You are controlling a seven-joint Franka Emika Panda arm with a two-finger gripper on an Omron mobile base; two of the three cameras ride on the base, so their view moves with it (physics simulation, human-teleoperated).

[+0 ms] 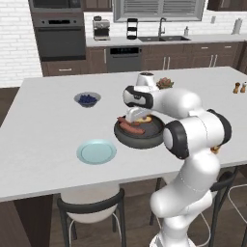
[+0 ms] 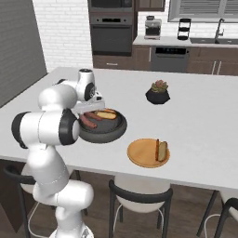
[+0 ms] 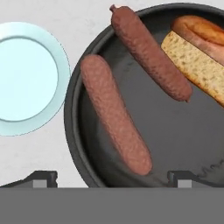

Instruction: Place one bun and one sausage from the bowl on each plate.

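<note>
The large shallow round dark-grey bowl [image 3: 87, 94] is the landmark here, sitting on the white kitchen island counter [image 1: 43, 144]. Inside it lie two slender reddish-brown sausages: one [image 3: 114, 113] stretches along the bowl's inner wall on the side toward the pale blue round plate [image 3: 26, 78], the other [image 3: 151, 52] lies deeper in the bowl, angled, with one end up on the rim. Beside that second sausage, further from the blue plate, rests a golden-tan oblong bun [image 3: 197, 65], split so its crumb face shows. The two-finger gripper [image 3: 111, 179] hangs directly above the bowl with its fingers [image 3: 43, 178] spread wide, holding nothing; the nearer sausage lies between the two fingertips in the hand view, its lower end closest to them, not touched. On the bowl's other side, the orange-brown wooden round plate [image 2: 139, 155] already carries a bun [image 2: 162, 150].
</note>
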